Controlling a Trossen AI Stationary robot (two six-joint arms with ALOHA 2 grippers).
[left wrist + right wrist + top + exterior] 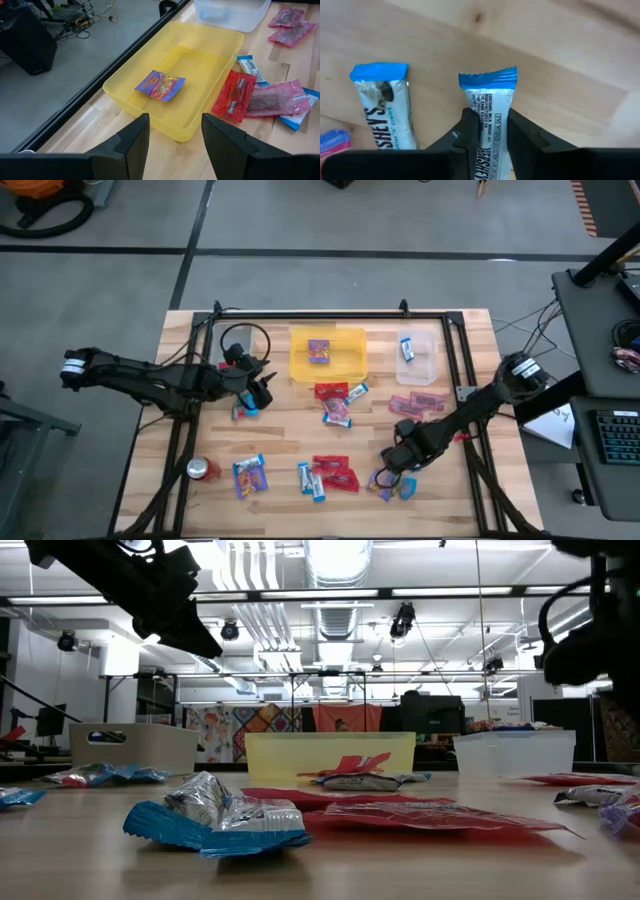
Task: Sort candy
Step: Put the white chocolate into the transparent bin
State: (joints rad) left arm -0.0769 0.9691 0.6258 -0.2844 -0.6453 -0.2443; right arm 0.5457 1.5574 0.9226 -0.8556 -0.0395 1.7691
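Right gripper [487, 137] pinching a blue-and-white bar [488, 107] on the table [560, 60] — left gripper [172, 137] part open, empty, facing yellow bin [200, 50]

In your right wrist view, the slim blue-and-white wrapped bar [489, 120] between the right gripper's [489, 142] dark fingers is cut off at the picture's bottom edge, its lower end hidden behind them. The second blue-and-white bar [382, 107] beside it also runs out of frame, as does a scrap of purple wrapper [332, 142] at the corner. From above, you cannot read the packets under the right gripper [392, 477] near the wooden worktop's [290, 430] front right; they are too small. In the low view the left gripper is at the upper left, and the right gripper's fingers are out of view.
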